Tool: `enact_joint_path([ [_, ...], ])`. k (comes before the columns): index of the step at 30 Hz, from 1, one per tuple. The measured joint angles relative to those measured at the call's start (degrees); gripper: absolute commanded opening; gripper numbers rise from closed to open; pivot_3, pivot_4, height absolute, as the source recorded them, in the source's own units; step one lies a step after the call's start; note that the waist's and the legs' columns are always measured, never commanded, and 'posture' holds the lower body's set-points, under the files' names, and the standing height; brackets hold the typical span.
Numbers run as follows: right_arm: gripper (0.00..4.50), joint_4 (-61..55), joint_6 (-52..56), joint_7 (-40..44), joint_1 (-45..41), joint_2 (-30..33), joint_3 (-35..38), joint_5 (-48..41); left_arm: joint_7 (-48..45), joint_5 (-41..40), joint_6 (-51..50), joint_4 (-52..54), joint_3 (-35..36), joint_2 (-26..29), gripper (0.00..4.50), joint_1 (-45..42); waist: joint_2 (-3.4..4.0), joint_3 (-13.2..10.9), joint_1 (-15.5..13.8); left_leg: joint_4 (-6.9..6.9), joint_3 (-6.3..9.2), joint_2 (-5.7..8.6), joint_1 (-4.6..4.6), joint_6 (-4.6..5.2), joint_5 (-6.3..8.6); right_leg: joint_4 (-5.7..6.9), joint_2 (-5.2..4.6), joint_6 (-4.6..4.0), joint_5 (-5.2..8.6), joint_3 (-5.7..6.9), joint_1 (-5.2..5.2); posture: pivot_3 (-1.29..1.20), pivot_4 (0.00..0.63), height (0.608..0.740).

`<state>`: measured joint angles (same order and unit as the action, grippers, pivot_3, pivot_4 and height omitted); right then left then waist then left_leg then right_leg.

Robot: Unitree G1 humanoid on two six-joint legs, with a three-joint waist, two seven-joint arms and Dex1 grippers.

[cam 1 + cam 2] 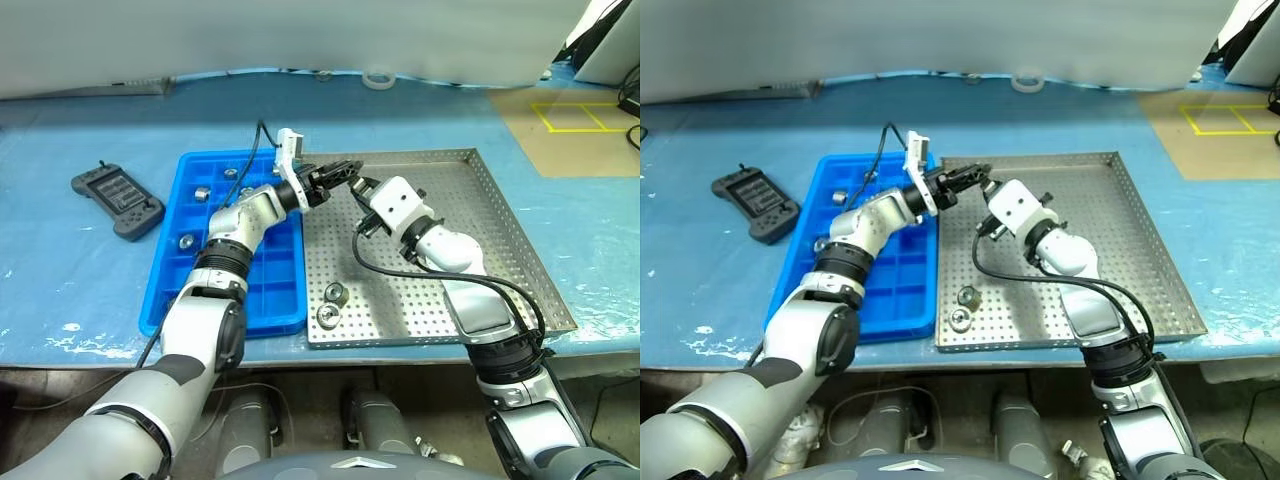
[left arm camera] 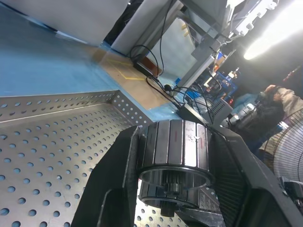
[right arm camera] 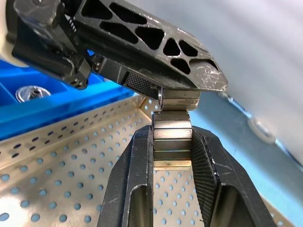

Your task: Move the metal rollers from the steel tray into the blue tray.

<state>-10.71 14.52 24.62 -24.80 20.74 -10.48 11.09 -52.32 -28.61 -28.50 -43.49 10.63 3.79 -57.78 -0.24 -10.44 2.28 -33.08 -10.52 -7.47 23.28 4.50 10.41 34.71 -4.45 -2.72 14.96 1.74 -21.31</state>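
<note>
Jaws first: both are closed on the same roller [image 2: 174, 156], held in the air at upper centre of the left eye frame, over the steel tray. Your left gripper [image 1: 345, 171] pinches it from one side and your right gripper [image 1: 362, 187] from the other; the right wrist view shows the ribbed steel clamped between the right fingers [image 3: 208, 165], with the left fingertip pressed on its top edge. You appear to be mid hand-over. That would fit the layout, since the steel tray [image 1: 500, 230] sits on the right arm's side and the blue tray [image 1: 170, 270] on the left arm's side.

Other rollers: two lie near the lower left corner of the steel tray, one at [image 1: 336, 293] and one just below at [image 1: 326, 317], close together. In the blue tray, three are plain in separate compartments, e.g. [image 1: 201, 194], [image 1: 231, 172], [image 1: 186, 240].

A dark controller [image 1: 117, 200] lies on the desk at left, well apart from the trays. A white tape roll [image 1: 377, 79] sits at the top centre.

Judgement: the right jaws must let go before the left arm swings toward an empty compartment; if both pull at once, the roller could slip.
</note>
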Motion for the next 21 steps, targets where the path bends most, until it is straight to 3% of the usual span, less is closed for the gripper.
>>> enact_joint_path([
  [7, 1.03, -0.07, -1.98, 0.33, -0.56, 0.14, -1.09, -0.08, -3.16, -1.52, -3.89, 2.70, -1.02, 4.29, 1.74, 0.05, 0.00, 0.00, -0.02, 0.01, 0.00, 0.00, 0.00, -0.02, -0.01, 0.02, 0.00, 0.00, 0.00, 0.00, -0.03, -0.26, 0.150, 0.740],
  [17, 1.03, -0.18, -5.58, 1.43, -3.70, -1.30, -6.71, -2.43, -10.30, -5.59, -10.88, 22.13, -4.16, 21.90, 1.74, 7.33, -0.01, -0.05, -0.56, 0.20, 0.00, -0.03, 0.00, -0.13, -0.05, 0.01, 0.03, 0.00, 0.00, 0.04, -0.12, -0.13, 0.150, 0.740],
  [21, 1.03, 8.68, -3.84, 1.36, -0.06, 3.34, -2.43, -1.96, -6.65, -5.66, -7.98, 22.67, 7.82, 35.11, 1.74, 8.01, -0.13, -0.14, -1.49, 0.32, -0.01, 0.05, -0.05, -0.39, 0.03, -0.13, 0.03, -0.01, 0.01, -0.04, -0.08, -0.09, 0.150, 0.740],
])
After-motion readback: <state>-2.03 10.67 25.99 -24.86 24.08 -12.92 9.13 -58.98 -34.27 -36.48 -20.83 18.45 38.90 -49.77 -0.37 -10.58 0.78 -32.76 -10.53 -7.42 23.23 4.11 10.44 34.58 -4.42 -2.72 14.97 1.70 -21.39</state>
